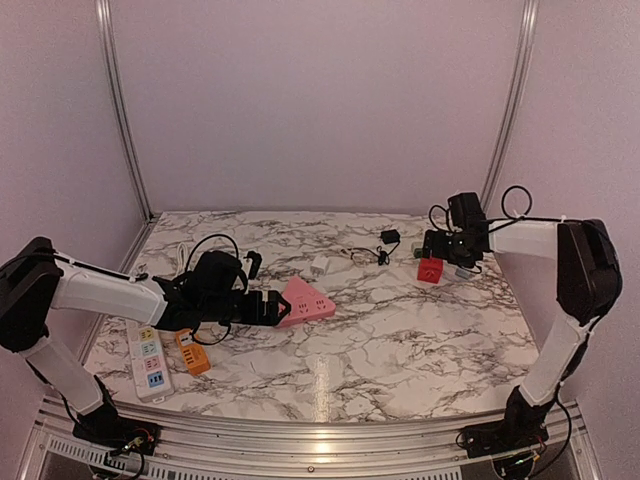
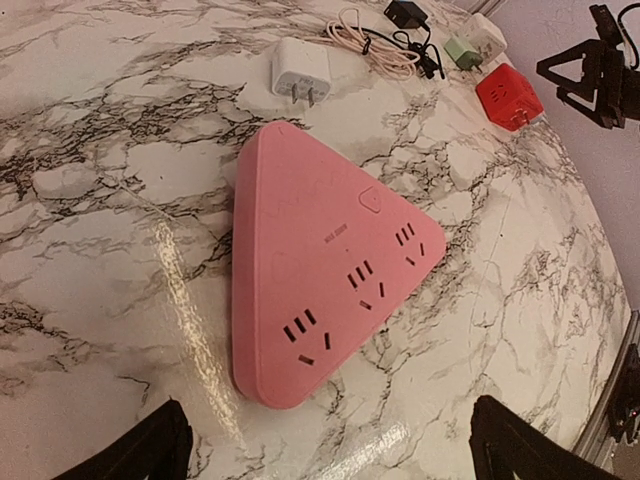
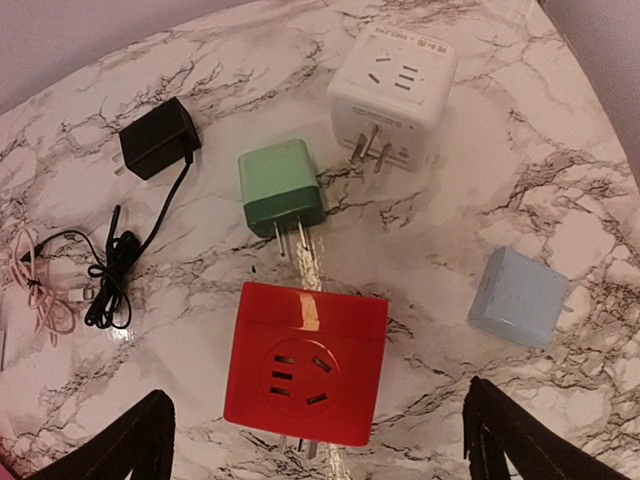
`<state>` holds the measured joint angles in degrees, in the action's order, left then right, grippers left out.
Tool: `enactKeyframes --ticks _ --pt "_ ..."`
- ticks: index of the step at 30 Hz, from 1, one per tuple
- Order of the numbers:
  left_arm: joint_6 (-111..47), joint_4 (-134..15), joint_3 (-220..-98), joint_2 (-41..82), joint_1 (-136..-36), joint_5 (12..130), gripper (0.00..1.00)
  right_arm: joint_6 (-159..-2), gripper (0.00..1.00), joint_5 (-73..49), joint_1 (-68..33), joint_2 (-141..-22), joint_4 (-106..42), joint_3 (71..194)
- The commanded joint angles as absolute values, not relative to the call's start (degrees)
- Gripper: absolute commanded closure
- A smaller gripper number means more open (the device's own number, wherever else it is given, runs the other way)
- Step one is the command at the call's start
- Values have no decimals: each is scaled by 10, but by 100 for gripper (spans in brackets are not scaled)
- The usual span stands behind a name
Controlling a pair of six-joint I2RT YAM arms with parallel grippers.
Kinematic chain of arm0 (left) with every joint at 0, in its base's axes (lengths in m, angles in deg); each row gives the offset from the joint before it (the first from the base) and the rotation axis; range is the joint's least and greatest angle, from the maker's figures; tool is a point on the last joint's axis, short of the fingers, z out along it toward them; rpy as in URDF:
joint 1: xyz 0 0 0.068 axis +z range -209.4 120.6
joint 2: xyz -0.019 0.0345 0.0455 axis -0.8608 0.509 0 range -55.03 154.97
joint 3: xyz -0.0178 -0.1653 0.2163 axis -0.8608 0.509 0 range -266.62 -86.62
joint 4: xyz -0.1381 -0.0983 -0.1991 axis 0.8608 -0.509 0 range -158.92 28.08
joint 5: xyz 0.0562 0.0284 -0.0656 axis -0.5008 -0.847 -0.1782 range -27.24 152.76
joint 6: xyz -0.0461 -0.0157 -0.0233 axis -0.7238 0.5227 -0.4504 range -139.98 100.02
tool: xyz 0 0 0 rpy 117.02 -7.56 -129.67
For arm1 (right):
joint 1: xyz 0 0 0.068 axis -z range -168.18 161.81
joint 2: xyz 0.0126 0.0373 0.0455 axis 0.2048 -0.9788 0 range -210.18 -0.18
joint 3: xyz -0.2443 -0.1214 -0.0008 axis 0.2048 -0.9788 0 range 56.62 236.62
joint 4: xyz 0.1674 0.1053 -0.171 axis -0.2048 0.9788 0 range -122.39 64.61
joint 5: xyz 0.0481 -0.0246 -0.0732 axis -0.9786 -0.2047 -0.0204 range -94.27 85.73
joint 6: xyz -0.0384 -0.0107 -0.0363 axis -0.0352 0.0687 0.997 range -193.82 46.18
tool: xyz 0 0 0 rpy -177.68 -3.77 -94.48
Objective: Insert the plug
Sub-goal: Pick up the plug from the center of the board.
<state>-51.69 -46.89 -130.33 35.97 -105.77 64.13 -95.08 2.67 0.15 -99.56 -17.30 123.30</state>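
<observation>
On the white marble-patterned desk [image 1: 400, 340] lie a long white power strip with coloured sockets [image 1: 148, 362], a small orange socket block [image 1: 192, 352] just beside it, a black adapter with cord [image 3: 157, 150], and a pale blue cube [image 3: 518, 296].

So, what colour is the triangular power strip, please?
The triangular power strip is pink, clearest in the left wrist view.

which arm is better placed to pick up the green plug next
Right. The right arm has its open, empty jaws hovering close above the green plug. The left arm sits over the pink triangular socket strip, far from it.
</observation>
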Motion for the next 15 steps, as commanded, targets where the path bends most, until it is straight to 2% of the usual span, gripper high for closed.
enactKeyframes --ticks 1,15 --pt "-507 -465 -1294 337 -1066 615 1 -960 5 26 14 -1031 -162 1275" --pt "-505 -467 -1294 337 -1075 598 1 -948 12 -14 15 -1107 -144 1331"
